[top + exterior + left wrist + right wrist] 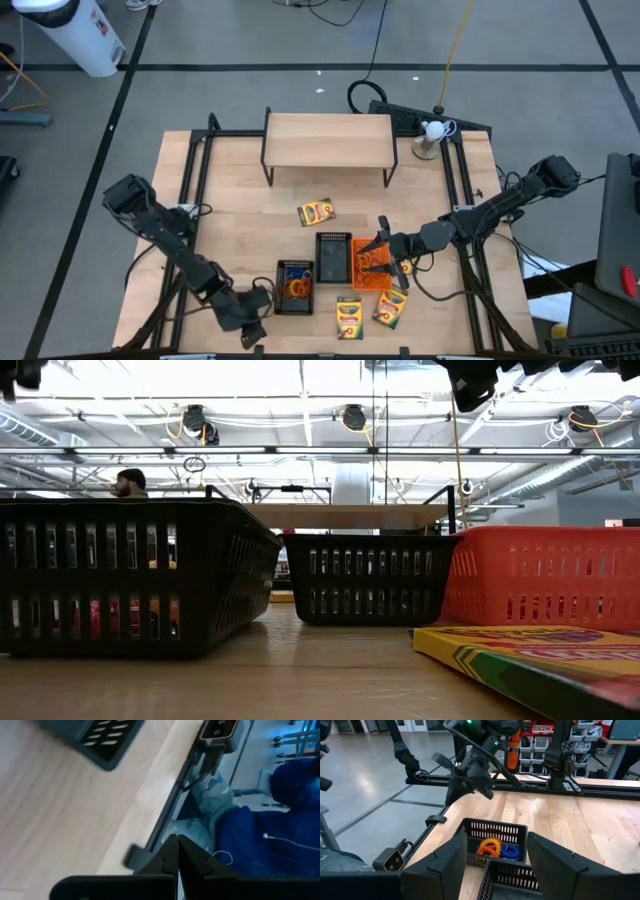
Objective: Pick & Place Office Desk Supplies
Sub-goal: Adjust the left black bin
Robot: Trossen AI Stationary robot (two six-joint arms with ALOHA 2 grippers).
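Right gripper (383,250) hovers, fingers apart, empty, over the orange tray (371,263) near the table's front edge. Left gripper (250,335) pinched together at the front edge. Crayon boxes (348,317) nearby: light, stiff card; probably best pinched across the narrow sides.

Three trays (333,258) sit mid-table (shelf (328,140) behind them), two crayon boxes (349,317) in front.

L gripper (178,851) fingers together, over table edge (145,795); black tray corner (102,740); person in blue (270,830) beyond.
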